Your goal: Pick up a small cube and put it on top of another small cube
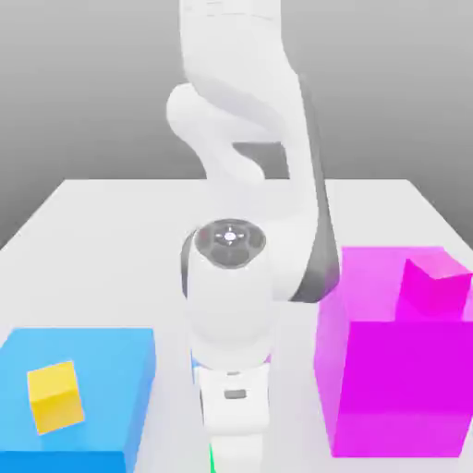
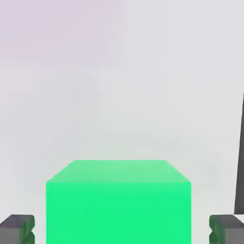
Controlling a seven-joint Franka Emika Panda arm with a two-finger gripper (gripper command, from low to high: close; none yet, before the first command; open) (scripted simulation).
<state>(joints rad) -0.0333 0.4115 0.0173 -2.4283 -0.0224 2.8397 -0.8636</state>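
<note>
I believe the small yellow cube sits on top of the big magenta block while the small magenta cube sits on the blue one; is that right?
Not quite: they are swapped. In the exterior view the small yellow cube sits on the big blue block, and the small magenta cube sits on the big magenta block.
</note>
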